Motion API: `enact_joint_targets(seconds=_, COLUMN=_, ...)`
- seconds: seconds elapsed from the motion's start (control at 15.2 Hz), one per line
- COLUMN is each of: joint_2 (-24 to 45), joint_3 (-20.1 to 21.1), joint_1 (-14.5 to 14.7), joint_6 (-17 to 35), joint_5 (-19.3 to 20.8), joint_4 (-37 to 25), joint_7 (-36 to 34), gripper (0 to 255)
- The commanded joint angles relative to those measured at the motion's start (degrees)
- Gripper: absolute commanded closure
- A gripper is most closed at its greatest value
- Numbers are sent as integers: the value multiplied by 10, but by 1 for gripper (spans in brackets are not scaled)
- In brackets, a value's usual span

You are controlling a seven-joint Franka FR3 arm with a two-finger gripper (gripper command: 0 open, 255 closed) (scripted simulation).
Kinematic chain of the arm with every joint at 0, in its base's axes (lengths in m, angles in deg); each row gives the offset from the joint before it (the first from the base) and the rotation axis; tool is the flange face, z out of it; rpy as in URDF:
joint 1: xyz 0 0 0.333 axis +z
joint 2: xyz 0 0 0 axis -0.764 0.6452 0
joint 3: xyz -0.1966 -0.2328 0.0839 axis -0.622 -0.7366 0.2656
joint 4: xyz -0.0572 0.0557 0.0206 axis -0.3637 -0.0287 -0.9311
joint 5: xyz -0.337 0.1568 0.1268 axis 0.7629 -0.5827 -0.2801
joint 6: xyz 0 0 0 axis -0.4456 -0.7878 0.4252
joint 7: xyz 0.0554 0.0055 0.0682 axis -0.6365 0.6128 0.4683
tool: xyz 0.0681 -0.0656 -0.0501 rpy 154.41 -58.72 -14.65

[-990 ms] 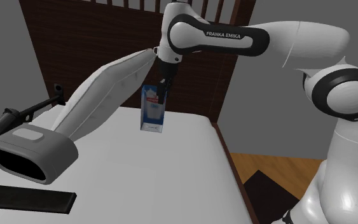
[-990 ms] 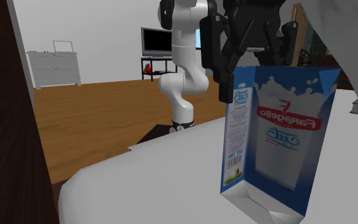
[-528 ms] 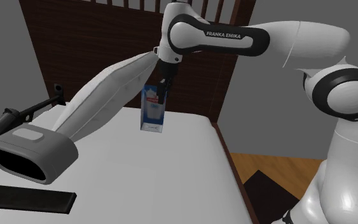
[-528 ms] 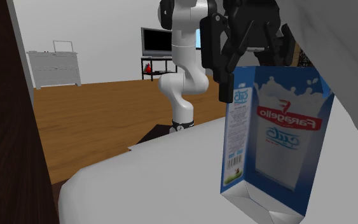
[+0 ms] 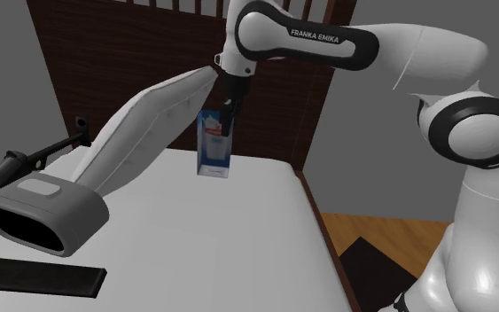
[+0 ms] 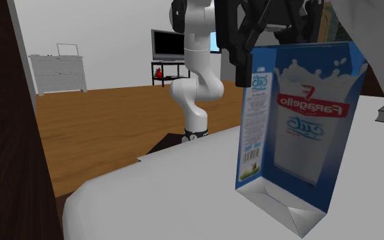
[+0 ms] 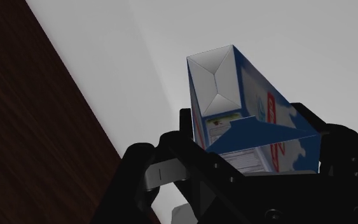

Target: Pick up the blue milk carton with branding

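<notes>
Shoulder view is showing a white bed (image 5: 238,239), and the milk carton (image 5: 214,146) is hanging just above it. The carton is hanging near the dark wooden headboard (image 5: 123,53) and beside a leaning white pillow (image 5: 141,133). It is showing big blue sides, a white milk splash, a red name band and, smallest of all, a barcode on its thin side. Its white bottom is tilting a little. The white arm (image 5: 398,62) is rising from the shoulder view's lower right, bending over and pointing its hand down. The black gripper (image 5: 227,120) is squeezing the carton's top between its fingers.
</notes>
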Motion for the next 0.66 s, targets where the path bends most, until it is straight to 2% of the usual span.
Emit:
enact_joint_targets(seconds=0.0, joint_2=4, joint_3=0, joint_1=1, joint_6=-19, joint_5=1, joint_4=-24, joint_7=-1, gripper=255)
enact_joint_targets(seconds=0.46, joint_2=38, joint_3=1, joint_1=7, joint_6=-93, joint_5=5, joint_4=-132, joint_7=-3, gripper=255)
enact_joint_targets(seconds=0.59, joint_2=39, joint_3=1, joint_1=7, joint_6=-94, joint_5=5, joint_4=-134, joint_7=-3, gripper=255)
